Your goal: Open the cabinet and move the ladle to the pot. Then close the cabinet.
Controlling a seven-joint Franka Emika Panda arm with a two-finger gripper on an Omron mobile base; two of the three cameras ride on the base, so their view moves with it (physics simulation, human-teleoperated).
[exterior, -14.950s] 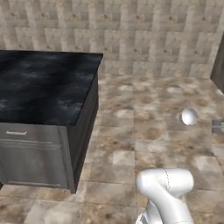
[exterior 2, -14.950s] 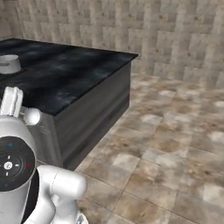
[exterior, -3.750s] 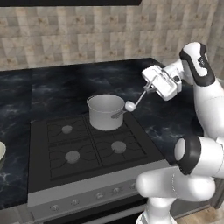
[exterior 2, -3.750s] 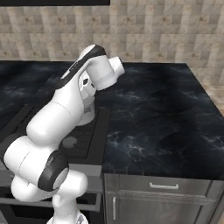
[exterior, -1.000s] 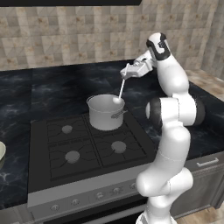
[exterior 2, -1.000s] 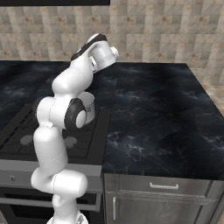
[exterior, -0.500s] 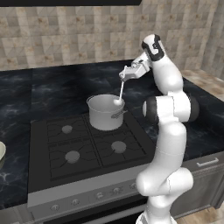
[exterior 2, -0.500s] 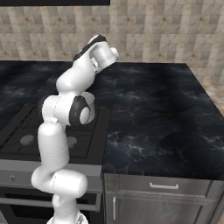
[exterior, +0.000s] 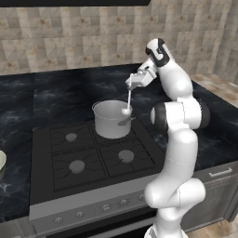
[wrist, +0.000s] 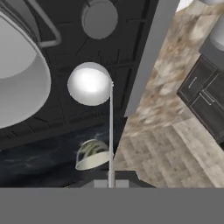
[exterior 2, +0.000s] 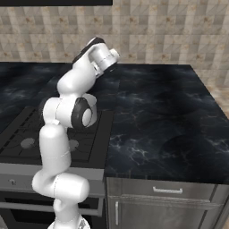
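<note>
Silver ladle (exterior: 127, 103) hangs from closed end effector (exterior: 131, 84), beside pot (exterior: 110, 119) rim.

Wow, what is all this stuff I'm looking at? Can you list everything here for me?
ladle: one, shiny silver, hanging bowl-down from the fingers by its handle top, over the right rim of the pot.
pot: one, brushed steel, on the back right burner of the stove.
stove: one, black with round burners, set into the counter, knobs along its front.
counter: one, dark marbled stone, on both sides of the stove.
cream bowl: one, at the left edge of the left base view, cut off by the frame.
base cabinets: grey, under the counter, short silver handles.
wall: beige and brown tiles, behind the counter.
arm: one, white with dark joints.
fingers: light grey, closed on the ladle's handle.
</note>
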